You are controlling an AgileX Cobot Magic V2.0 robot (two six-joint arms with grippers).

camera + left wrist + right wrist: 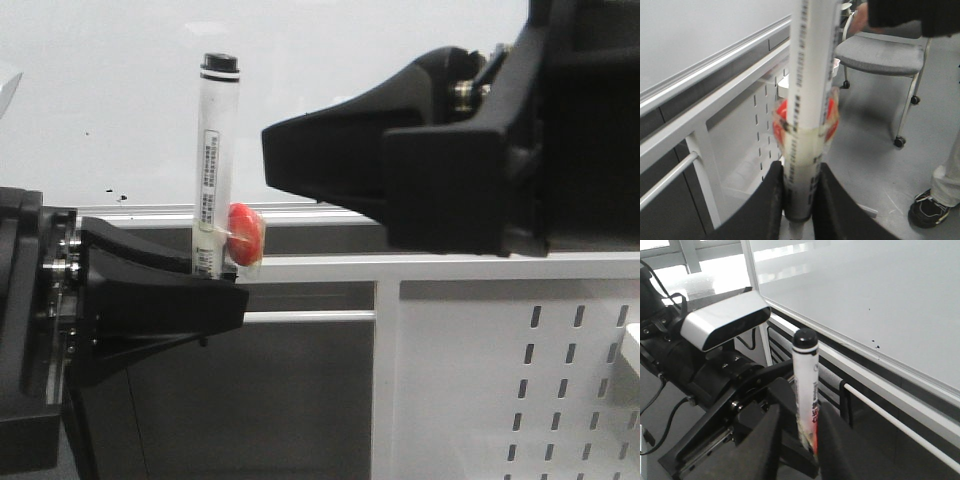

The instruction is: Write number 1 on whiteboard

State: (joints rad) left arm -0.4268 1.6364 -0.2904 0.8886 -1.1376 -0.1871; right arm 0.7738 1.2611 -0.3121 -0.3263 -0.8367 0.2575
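Matte black angular gripper (235,300) housings

left hand (215,285) – grips upright marker (216,160) | whiteboard (120,100) behind | right hand (300,150) – raised

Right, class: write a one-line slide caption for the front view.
Left gripper holds a capped marker upright before the blank whiteboard; right gripper hovers beside its cap.

upright marker (215,160) standing in front of the whiteboard (120,90), right claw (300,150) crowding just beside it, board's far-left stretch wide open, perforated panel (520,380) lower right
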